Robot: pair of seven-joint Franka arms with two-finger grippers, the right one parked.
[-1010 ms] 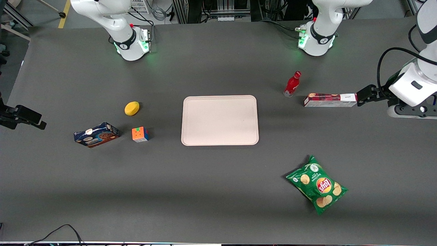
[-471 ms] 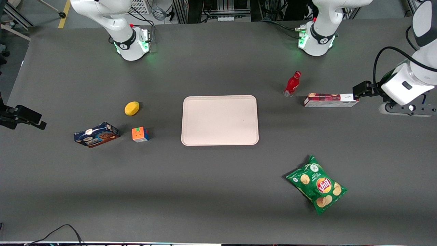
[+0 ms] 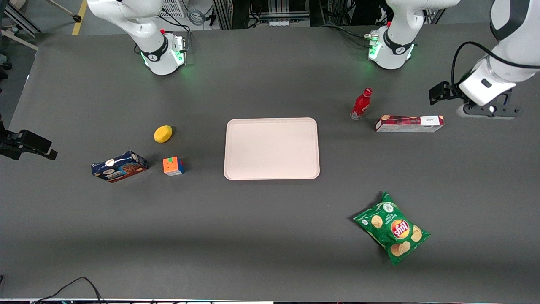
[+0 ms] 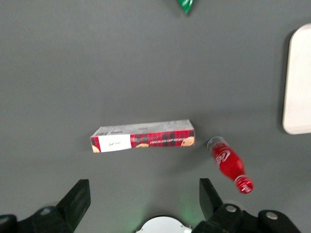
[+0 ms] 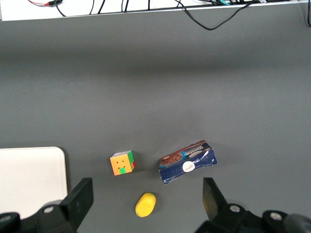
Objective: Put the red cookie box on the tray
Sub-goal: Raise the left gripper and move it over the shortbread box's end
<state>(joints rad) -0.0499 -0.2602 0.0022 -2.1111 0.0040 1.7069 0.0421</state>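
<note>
The long, slim red tartan cardboard cookie box (image 3: 409, 123) is lying flat on the dark grey table (image 3: 261, 236), well apart from the large pale pinkish-beige plastic tray (image 3: 271, 148) and toward the working arm's end of the table from it, with its white end (image 3: 431, 121) pointing away from the tray. Landmarking from the box: the small red bottle with a red cap (image 3: 361, 104) is standing just beside its tartan end, close but not touching, and the green crinkled chip bag (image 3: 392, 233) is lying well apart from it, nearer the front camera. The black two-finger gripper (image 3: 434, 93) is hovering above the table near the box's white end, a little farther from the front camera than the box, and the wrist view is showing its fingers (image 4: 77, 199) spread wide with nothing between them — the box (image 4: 143, 141) is sitting untouched below. By the look of it, the carton is going to handle as light and fairly stiff along its length, but thin-walled, so a hard squeeze could be denting it; its printed faces are probably a bit slick. Taken at the white end, such a long box would likely be sagging or swinging round, so the sounder hold is seeming to be across the narrow width near the middle — keeping clear of the bottle, which would be tipping easily if nudged.
</note>
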